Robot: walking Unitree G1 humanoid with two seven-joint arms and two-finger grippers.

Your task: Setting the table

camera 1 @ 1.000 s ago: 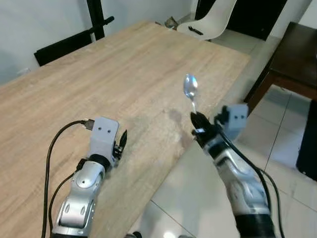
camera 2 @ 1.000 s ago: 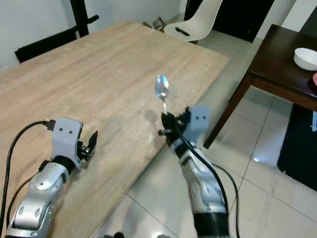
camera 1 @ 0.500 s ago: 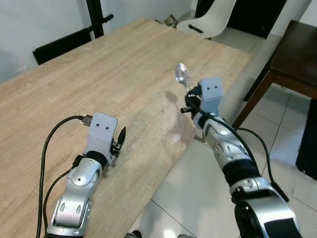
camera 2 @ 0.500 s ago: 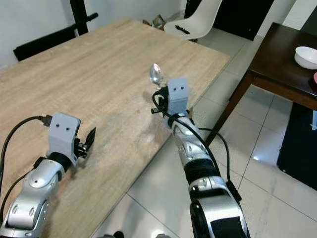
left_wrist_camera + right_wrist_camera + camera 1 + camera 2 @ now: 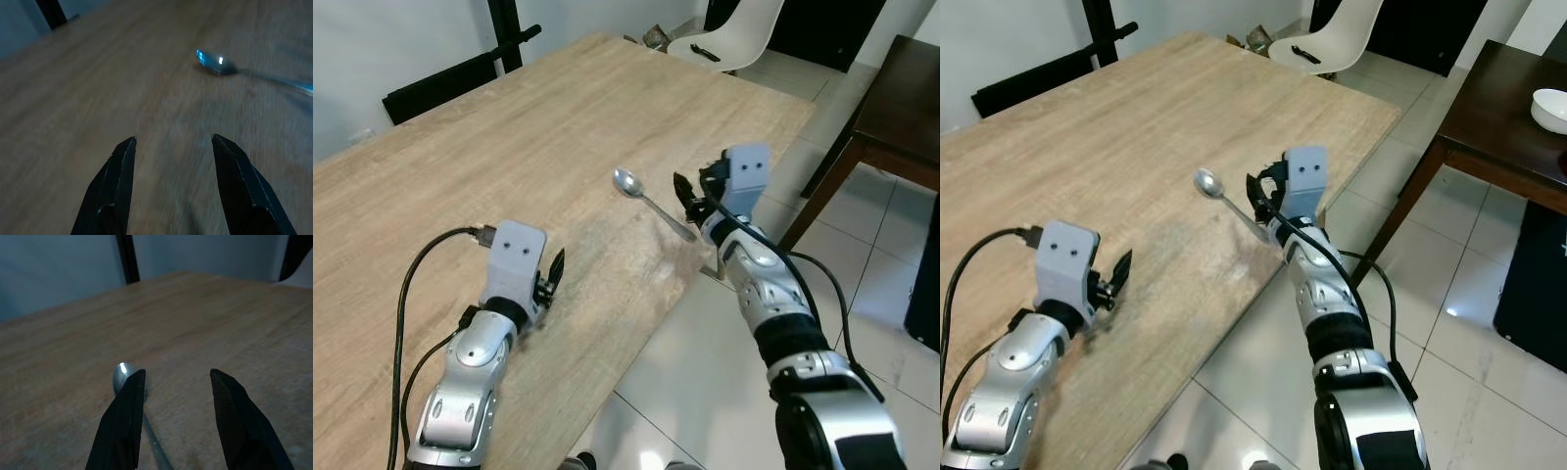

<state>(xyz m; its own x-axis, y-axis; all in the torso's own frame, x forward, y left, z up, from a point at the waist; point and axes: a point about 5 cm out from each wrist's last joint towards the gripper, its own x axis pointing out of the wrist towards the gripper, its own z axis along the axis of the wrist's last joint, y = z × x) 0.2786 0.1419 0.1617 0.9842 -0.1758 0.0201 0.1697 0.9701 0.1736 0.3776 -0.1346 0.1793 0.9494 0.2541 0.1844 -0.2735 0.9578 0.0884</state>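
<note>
Spoon (image 5: 651, 203) lies flat on your wooden worktop (image 5: 509, 157), near the right-hand edge, bowl end toward the worktop's middle, handle running back toward your right gripper (image 5: 687, 197). In the right wrist view that gripper's fingers (image 5: 124, 423) stand spread apart with nothing between them; the spoon bowl (image 5: 120, 377) shows just past one fingertip, its handle passing below the gap. Cannot tell whether a finger touches the handle.

Your left gripper (image 5: 551, 276) rests low over the worktop, well apart from the spoon, nearer the robot. In its wrist view the two black fingers (image 5: 113, 188) are parted, holding nothing, bare wood beneath them and the spoon (image 5: 215, 63) lying beyond.

White chair (image 5: 724, 39) past the far end of the worktop. Dark side table (image 5: 1498, 137) to the right carries a white bowl (image 5: 1547, 106).
</note>
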